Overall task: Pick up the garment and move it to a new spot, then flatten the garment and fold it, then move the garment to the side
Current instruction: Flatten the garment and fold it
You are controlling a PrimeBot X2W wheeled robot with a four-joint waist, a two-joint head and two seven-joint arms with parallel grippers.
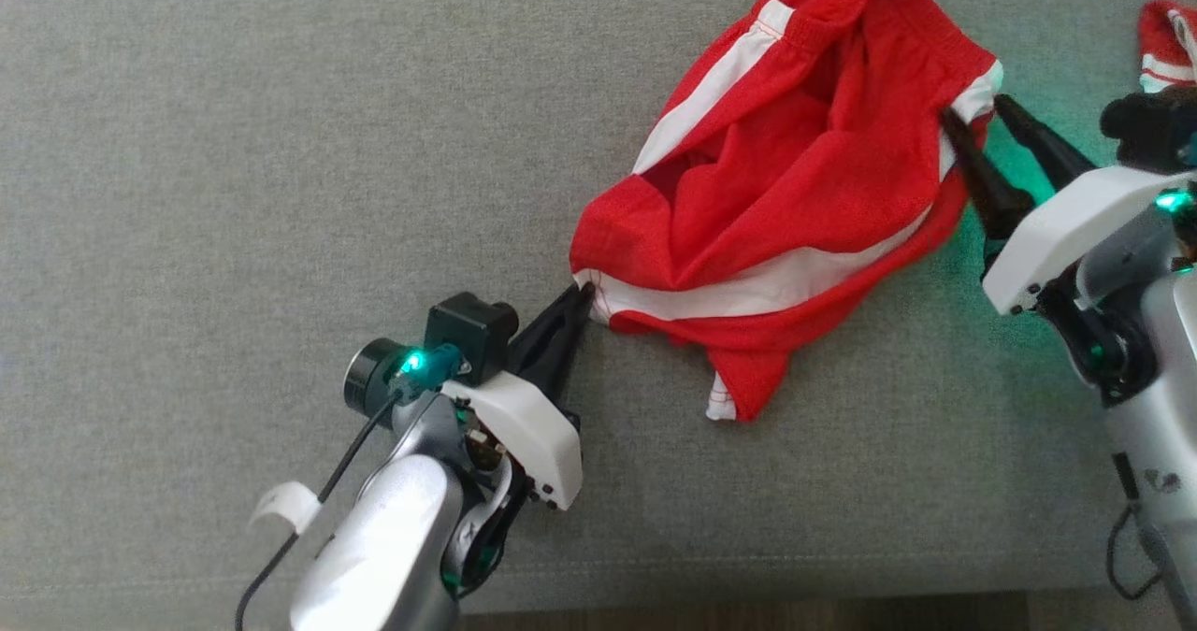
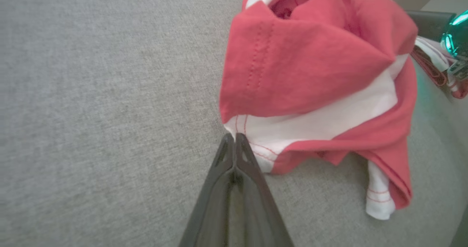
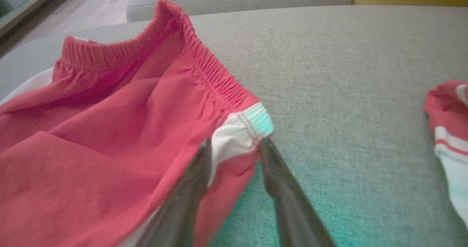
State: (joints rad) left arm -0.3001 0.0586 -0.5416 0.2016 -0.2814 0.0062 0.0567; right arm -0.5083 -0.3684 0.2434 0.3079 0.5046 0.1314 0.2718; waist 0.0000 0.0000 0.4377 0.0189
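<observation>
While your left gripper [image 1: 581, 298] pinches only the hem [image 2: 248, 130]: shorts [image 1: 795, 173] may slip.
Your right gripper [image 1: 975, 109]: spread astride the waistband [image 3: 215, 78], holding nothing; close before lifting.

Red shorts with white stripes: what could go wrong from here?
The left gripper pinches the red fabric shorts by only the tip of a white hem corner; a pull may slip it free. The right gripper is open astride the waistband corner and might close on one layer. The small red-and-white garment beside it could snag.
</observation>
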